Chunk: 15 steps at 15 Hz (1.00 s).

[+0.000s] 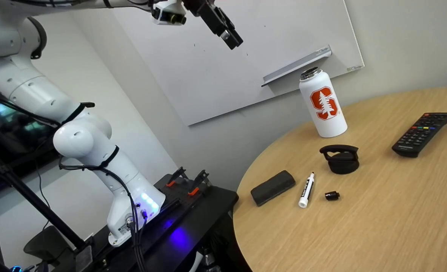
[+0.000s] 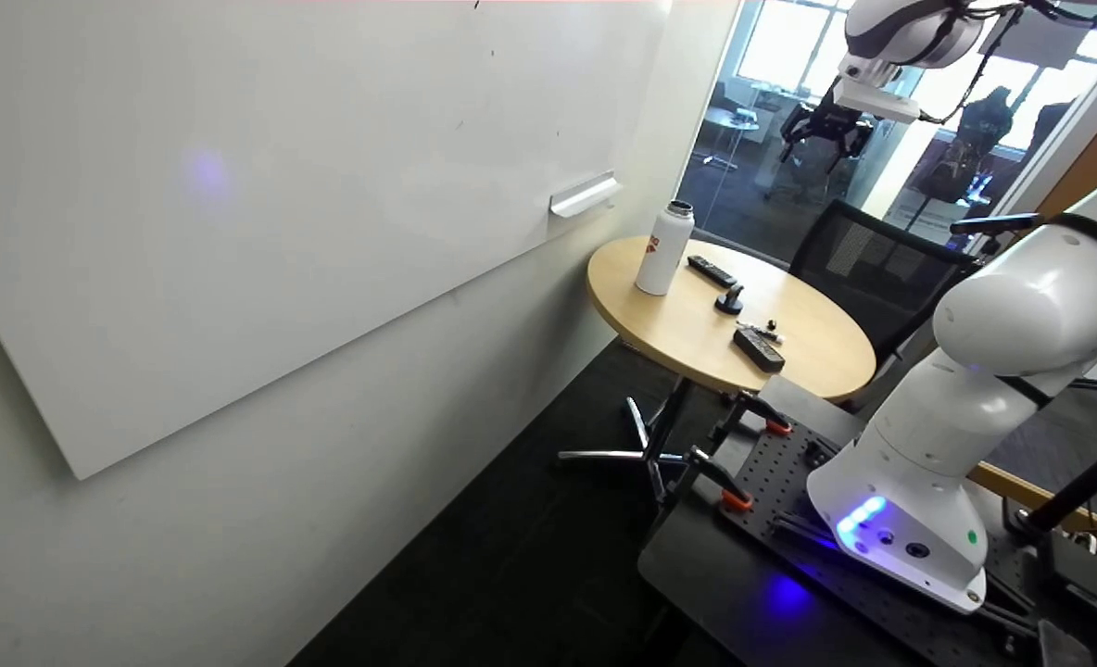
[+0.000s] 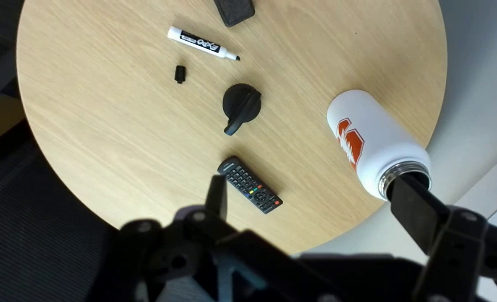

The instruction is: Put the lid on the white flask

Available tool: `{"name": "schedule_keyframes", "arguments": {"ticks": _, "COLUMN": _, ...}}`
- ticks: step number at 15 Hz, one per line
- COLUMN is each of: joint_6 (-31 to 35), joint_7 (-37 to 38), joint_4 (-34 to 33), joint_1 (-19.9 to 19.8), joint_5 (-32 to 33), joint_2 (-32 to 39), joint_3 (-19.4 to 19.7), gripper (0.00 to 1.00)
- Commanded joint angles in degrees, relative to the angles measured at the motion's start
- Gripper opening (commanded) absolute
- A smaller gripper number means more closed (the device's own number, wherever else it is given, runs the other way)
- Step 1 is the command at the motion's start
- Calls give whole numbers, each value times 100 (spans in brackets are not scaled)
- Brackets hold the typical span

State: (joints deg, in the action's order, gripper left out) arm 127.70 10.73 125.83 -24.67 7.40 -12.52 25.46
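Wrist view: my claw [image 3: 311, 184] is spread wide, holding nothing, high over the table [image 3: 105, 126]. Next below, bottle [image 3: 372, 134] stands upright, open, metal-rimmed; reads stiff, maybe tippable, contents unseen. Farther down, lid [image 3: 242, 105] sits on the table between remote [image 3: 250, 184] and marker [image 3: 202, 44], loop [image 3: 243, 111] up. By looks: light, hard plastic, shouldn't crush, smooth enough to twist in my grip. I'd pinch the loop across its flat sides, mid-span, claw turned to match its slant. That leaves the lid's underside free for seating on the bottle. Off-center push could rock the bottle.
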Motion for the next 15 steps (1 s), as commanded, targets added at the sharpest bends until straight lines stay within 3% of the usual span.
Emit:
{"name": "schedule_keyframes", "arguments": {"ticks": 1, "joint_6": -13, "joint_7": -3, "joint_4": -23, "joint_1": -66, "joint_5": -28, "joint_2": 12, "joint_3": -84, "gripper": 100}}
{"name": "schedule_keyframes", "arguments": {"ticks": 5, "joint_6": 310, "joint_7": 453, "joint_4": -132, "joint_1": -134, "joint_5": -134, "joint_2": 292, "joint_3": -47, "gripper": 100}}
{"name": "schedule_keyframes", "arguments": {"ticks": 9, "joint_6": 1077, "joint_7": 1213, "joint_4": -376, "joint_1": -311, "joint_5": -532, "joint_2": 1243, "joint_3": 164, "gripper": 100}}
{"name": "schedule_keyframes", "arguments": {"ticks": 12, "joint_6": 1200, "joint_7": 1724, "joint_4": -627, "joint_1": -389, "joint_5": -797, "joint_2": 2052, "joint_3": 307, "gripper": 100}}
{"name": "schedule_keyframes", "arguments": {"ticks": 15, "joint_6": 1087, "joint_7": 1714, "joint_4": -966, "joint_1": -460, "joint_5": -1317, "joint_2": 2807, "joint_3": 341, "gripper": 100}}
